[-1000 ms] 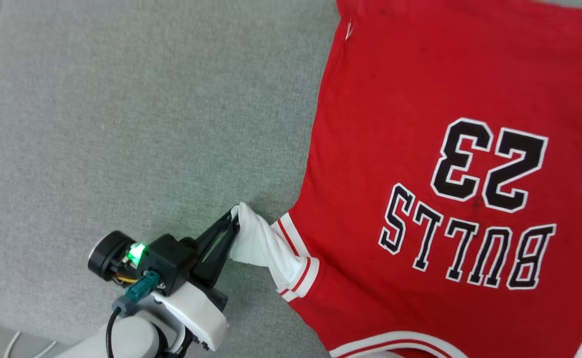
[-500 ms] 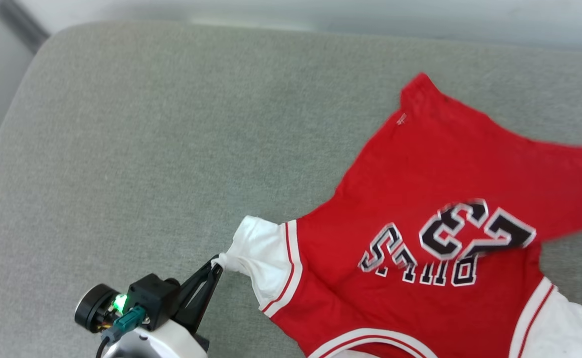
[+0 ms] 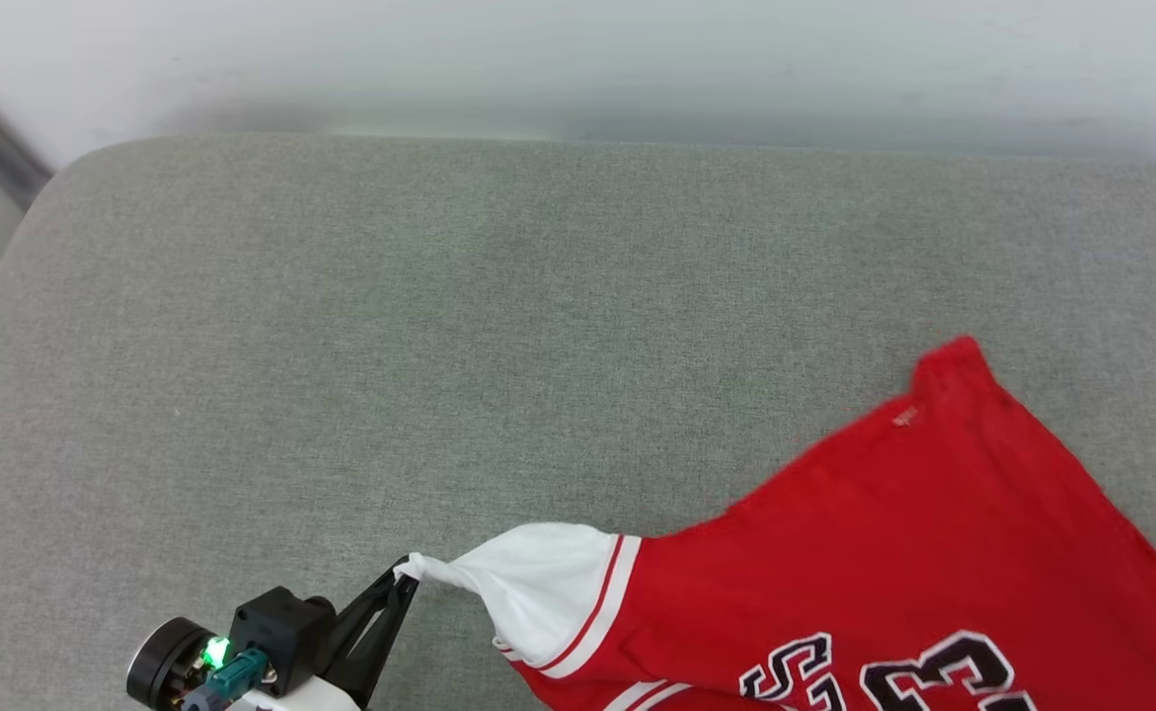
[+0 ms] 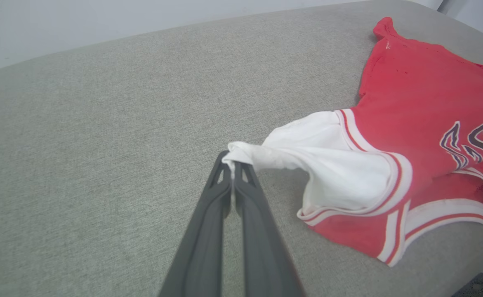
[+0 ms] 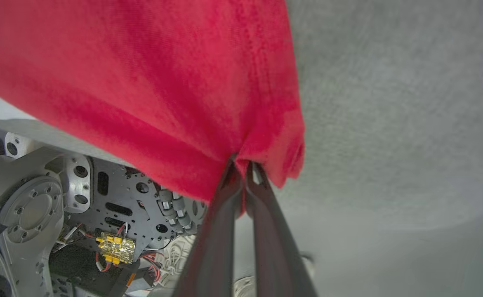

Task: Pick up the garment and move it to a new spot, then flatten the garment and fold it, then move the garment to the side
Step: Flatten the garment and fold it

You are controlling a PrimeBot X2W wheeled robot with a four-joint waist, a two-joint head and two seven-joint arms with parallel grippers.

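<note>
**Shirt (image 3: 884, 553) pinched at two spots over grey cushion (image 3: 341, 326)**

Red shirt lies at lower right of head view, partly on the cushion, w/ its white sleeve (image 3: 548, 583) pulled taut toward the L gripper (image 3: 407, 576). L gripper is clamped on the sleeve tip, fabric bunched btwn its tips. R gripper (image 5: 241, 163) is clamped on a red edge of the shirt; robot's base (image 5: 60, 206) shows under the cloth. Pale wall (image 3: 578, 59) behind cushion
</note>
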